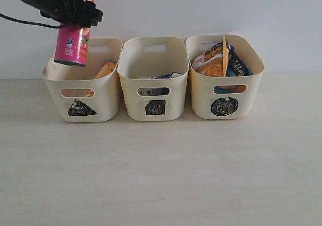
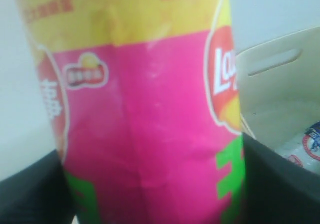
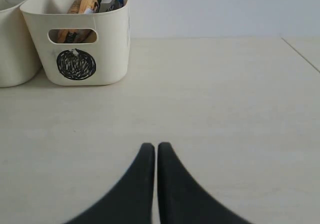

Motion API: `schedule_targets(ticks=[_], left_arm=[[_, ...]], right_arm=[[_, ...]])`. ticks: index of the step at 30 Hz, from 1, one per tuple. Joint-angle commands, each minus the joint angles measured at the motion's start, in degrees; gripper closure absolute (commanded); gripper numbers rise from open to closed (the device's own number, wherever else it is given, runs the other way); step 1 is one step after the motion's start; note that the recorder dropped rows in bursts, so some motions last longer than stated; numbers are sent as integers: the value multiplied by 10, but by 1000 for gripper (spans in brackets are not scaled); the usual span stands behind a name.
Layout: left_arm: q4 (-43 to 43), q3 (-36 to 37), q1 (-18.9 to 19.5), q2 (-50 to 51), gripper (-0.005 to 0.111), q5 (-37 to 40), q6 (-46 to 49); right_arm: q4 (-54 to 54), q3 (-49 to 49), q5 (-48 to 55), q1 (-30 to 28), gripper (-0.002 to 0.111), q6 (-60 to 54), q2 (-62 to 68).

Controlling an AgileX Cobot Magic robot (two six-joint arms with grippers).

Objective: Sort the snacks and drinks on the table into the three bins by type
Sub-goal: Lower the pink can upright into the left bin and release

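Biggest thing is the pale beige table (image 1: 161, 175), filling the whole lower half of the exterior shot, with nothing lying on the part in front.

Along its back edge, across the middle of the frame, sit three cream bins side by side, pretty much touching. The triangle bin (image 1: 108, 92) is on the left, the square bin (image 1: 132, 85) is in the centre and the circle bin (image 1: 201, 92) is on the right.

The pink tube (image 1: 73, 45) is up in the upper left of the frame, nearly upright, hanging over the triangle bin's left rear corner. Its bottom end overlaps the rim, and I can't tell if it has dipped inside.

The left gripper (image 1: 80, 15) is clamped around the tube's upper part. In the left wrist view the dark fingers (image 2: 280, 184) are pressed against both sides of it.

Inside the triangle bin a yellow-orange tube (image 1: 105, 69) leans against the right wall.

The circle bin holds the orange-brown bag (image 1: 214, 62), standing tall, with the blue-black bag (image 1: 237, 65) tucked just to the right of it.

In the square bin only the tip of a white and blue carton (image 1: 163, 76) peeks over the front rim. Something dark shows through the handle slot, too hidden to name.

The right gripper (image 3: 156, 149) has its jaws pressed together with nothing between them, above bare table, well apart from the circle bin.
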Motion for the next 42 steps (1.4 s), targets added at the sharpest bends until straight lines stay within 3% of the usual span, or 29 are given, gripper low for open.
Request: schedule_targets(ticks=[1, 10, 20, 23, 25, 29, 31, 42], left_arm=[[-6, -39, 14, 47, 102, -13, -1], [-4, -49, 17, 97, 102, -70, 0], [23, -49, 17, 121, 101, -70, -4], [23, -49, 17, 121, 87, -66, -4], [23, -49, 17, 121, 71, -59, -5], [23, -49, 17, 121, 27, -44, -5], [23, -49, 17, 120, 12, -40, -5], [23, -54, 17, 87, 17, -6, -6]], right_arm=[[-4, 0, -5, -5, 108, 0, -3], [-4, 0, -5, -5, 108, 0, -3], [-4, 0, -5, -5, 108, 0, -3], [-4, 0, -5, -5, 108, 0, -3], [-4, 0, -5, -5, 108, 0, -3], [-4, 0, -5, -5, 108, 0, -3], [-4, 0, -5, -5, 108, 0, -3], [-4, 0, -5, -5, 108, 0, -3]])
